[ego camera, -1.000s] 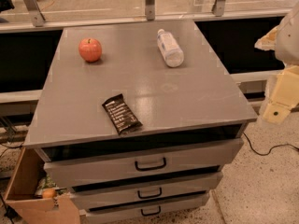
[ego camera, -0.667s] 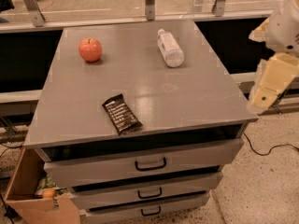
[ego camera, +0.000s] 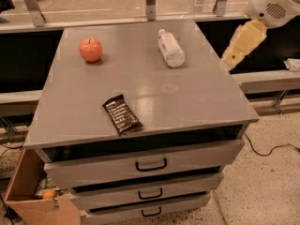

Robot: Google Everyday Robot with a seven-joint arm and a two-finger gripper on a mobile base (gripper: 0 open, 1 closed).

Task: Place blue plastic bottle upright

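Well right of plastic bottle (ego camera: 170, 48), claw (ego camera: 228, 61)

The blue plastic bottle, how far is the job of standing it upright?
Done: nothing yet; the blue plastic bottle lies on its side on the grey cabinet top. In hand: the gripper hangs beside the top's right edge, apart from the bottle. Left: reach it, grasp it, set it upright.

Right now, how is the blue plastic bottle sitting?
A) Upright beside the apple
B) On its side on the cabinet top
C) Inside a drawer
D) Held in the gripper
B: the blue plastic bottle lies on its side on the cabinet top, cap toward the back, and the gripper hangs beyond the right edge, apart from it.
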